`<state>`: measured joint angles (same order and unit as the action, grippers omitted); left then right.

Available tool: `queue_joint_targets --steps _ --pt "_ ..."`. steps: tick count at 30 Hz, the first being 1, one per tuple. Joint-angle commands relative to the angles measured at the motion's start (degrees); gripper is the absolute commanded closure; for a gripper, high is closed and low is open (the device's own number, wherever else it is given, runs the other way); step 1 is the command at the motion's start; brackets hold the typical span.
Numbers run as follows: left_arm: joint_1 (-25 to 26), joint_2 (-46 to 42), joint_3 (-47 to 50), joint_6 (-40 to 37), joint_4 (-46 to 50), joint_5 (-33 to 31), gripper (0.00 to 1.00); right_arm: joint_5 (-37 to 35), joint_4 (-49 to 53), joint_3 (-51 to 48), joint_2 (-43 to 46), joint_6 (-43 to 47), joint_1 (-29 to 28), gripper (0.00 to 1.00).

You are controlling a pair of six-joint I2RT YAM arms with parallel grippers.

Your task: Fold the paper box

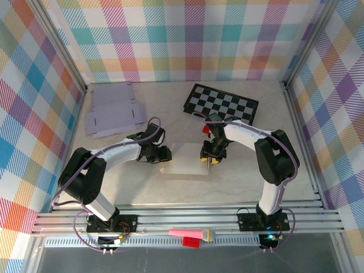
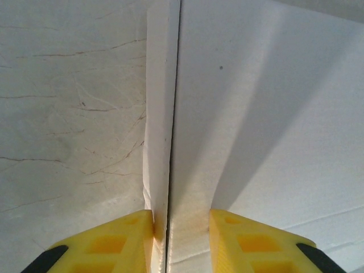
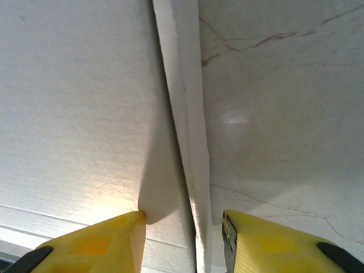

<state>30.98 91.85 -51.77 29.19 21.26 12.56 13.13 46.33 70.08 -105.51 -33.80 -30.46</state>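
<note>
Far left, back of the surface [image 1: 244, 179]: flat sheets [image 1: 114, 111] of pale card, lying loose, well apart from the work.

My left hand [image 1: 161, 154] is down at the box's left edge. From the left wrist, my two yellow fingers stand close together, one on each side of that edge. The outer finger [image 2: 114, 244] touches the narrow edge strip; the inner finger [image 2: 250, 244] sits over the broad white panel. A dark slit runs between strip and panel. Setting: narrow. I cannot tell whether I am actually clamping the card.

The box [image 1: 183, 161] is white and low. It lies in the middle of the surface between my two hands, and nearer to me than the board.

My right hand [image 1: 210, 157] is down at the box's right edge. From the right wrist, the inner finger [image 3: 96, 244] touches the panel, with a shadow at the contact. The outer finger [image 3: 273, 244] is over the marbled surface, just beside the edge strip, and a slim gap shows between them. Setting: narrow, parted, nothing pinched.

Behind my right arm is a black-and-white checkerboard [image 1: 223, 104], flat and turned at a slight angle.
</note>
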Motion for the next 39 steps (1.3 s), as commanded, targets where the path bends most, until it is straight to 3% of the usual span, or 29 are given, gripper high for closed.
queue_joint_targets --steps 1,8,15,20,25,30,33,39 --pt "0.9 0.2 2.0 0.8 0.7 -0.4 0.73 0.2 -0.9 -1.3 -2.4 1.4 -0.4 0.59" --pt "1.4 -0.4 4.8 2.1 -1.3 -0.6 0.76 0.7 -1.8 -1.7 -3.9 1.6 -0.4 0.6" --pt "1.9 -1.1 5.6 3.2 -2.9 -0.1 0.77 2.9 -3.6 -2.7 -3.9 1.4 -0.4 0.71" --pt "2.2 -1.3 5.6 3.5 -2.2 -0.5 0.73 1.8 -3.3 -2.6 -4.0 1.5 -0.4 0.72" --pt "2.2 -2.7 5.9 3.6 -1.5 -1.0 0.71 -0.1 -3.1 -3.2 -3.1 2.3 -0.4 0.64" --pt "2.2 -2.0 7.2 4.2 -3.1 -0.1 0.77 -0.2 -3.9 -4.3 -4.0 3.0 -0.4 0.59" --pt "2.2 -2.1 8.0 4.7 -4.1 0.1 0.79 0.1 -5.0 -5.2 -4.5 2.8 -0.3 0.68" --pt "2.2 -2.1 8.1 4.7 -4.4 0.6 0.84 0.7 -5.4 -5.5 -4.2 2.7 -0.4 0.74"
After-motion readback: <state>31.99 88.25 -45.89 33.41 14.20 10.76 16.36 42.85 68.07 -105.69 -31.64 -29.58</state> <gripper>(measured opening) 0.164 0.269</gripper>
